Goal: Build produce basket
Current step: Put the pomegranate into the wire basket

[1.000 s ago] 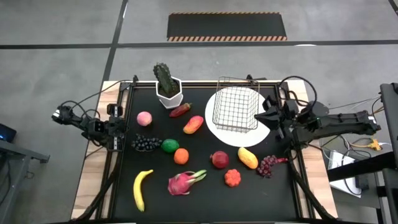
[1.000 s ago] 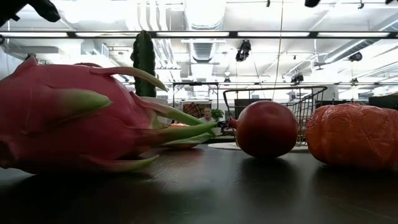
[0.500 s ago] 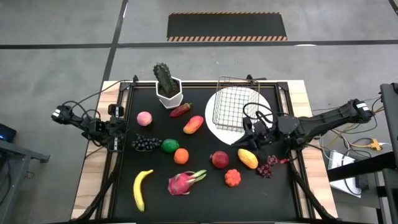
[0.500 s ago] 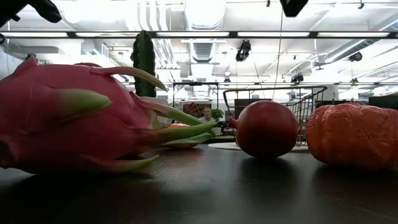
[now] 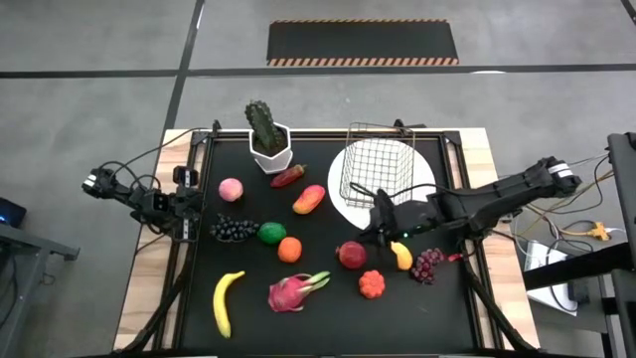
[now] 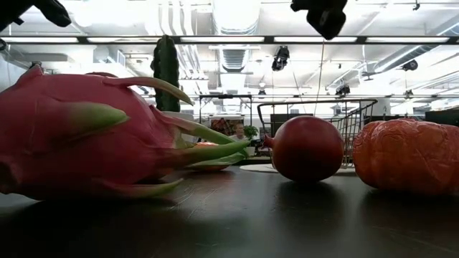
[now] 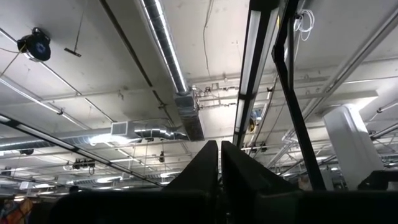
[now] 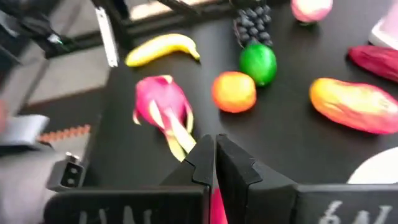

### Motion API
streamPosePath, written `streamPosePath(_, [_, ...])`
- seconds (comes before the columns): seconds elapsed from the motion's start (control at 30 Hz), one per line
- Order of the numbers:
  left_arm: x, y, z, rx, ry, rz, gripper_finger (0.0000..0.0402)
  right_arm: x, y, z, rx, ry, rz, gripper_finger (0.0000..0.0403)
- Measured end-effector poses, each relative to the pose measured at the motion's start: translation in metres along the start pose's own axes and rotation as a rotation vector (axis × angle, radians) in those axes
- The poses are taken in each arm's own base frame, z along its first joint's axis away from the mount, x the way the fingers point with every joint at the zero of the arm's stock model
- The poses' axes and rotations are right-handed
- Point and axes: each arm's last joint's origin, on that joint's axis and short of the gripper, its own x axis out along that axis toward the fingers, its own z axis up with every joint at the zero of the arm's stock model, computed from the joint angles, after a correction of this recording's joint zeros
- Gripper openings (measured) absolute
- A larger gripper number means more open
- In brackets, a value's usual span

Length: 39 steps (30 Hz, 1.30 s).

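Note:
The produce lies spread on the black table: banana point(image 5: 227, 301), dragon fruit point(image 5: 293, 291), pomegranate point(image 5: 350, 255), orange point(image 5: 289, 249), lime point(image 5: 271, 233), dark grapes point(image 5: 234, 230), peach point(image 5: 231, 189) and mango point(image 5: 309, 199). The wire basket point(image 5: 376, 169) stands with its bottom on a white plate point(image 5: 343, 207) at the far right. My right gripper point(image 5: 368, 231) hangs shut above the table between the plate and the pomegranate point(image 8: 217, 208), slanting down toward the left, holding nothing. My left gripper point(image 7: 219, 155) is shut at the table's left edge point(image 5: 184, 204), pointing up at the ceiling.
A cactus in a white pot point(image 5: 266, 139) stands at the far edge, with a red pepper point(image 5: 287, 176) beside it. A yellow fruit point(image 5: 400, 256), reddish grapes point(image 5: 427, 265) and a crinkled orange fruit point(image 5: 372, 284) lie near right. Bare table shows along the near edge.
My right gripper has swung from the table's right edge toward the middle, passing over the plate's near side, and has tipped from level to slanting down. It stays shut. No fruit has moved.

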Motion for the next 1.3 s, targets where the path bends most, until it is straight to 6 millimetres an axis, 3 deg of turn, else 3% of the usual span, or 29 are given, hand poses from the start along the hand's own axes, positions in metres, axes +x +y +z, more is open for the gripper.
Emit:
streamPosePath(0.4, [0.000,0.000,-0.001,0.002,0.014,0.019,0.0003,0.034,0.011,0.023,0.005,0.388,-0.179,0.0010])
streamPosePath(0.53, [0.000,0.000,-0.001,0.003,0.015,0.019,0.0003,0.043,0.014,0.026,0.014,0.499,-0.196,0.0030])
streamPosePath(0.73, [0.000,0.000,-0.001,0.004,0.018,0.018,0.0003,0.057,0.017,0.029,0.010,0.596,-0.224,0.0115])
streamPosePath(1.1, [0.000,0.002,-0.003,0.006,0.053,0.090,0.0003,0.082,0.018,0.025,-0.005,0.657,-0.237,0.0338])
streamPosePath(1.2, [0.000,0.003,-0.003,0.015,0.066,0.114,0.0003,0.088,0.019,0.026,0.003,0.691,-0.247,0.0372])
streamPosePath(1.3, [0.000,0.003,-0.003,0.015,0.075,0.130,0.0003,0.094,0.022,0.030,0.032,0.719,-0.270,0.0378])
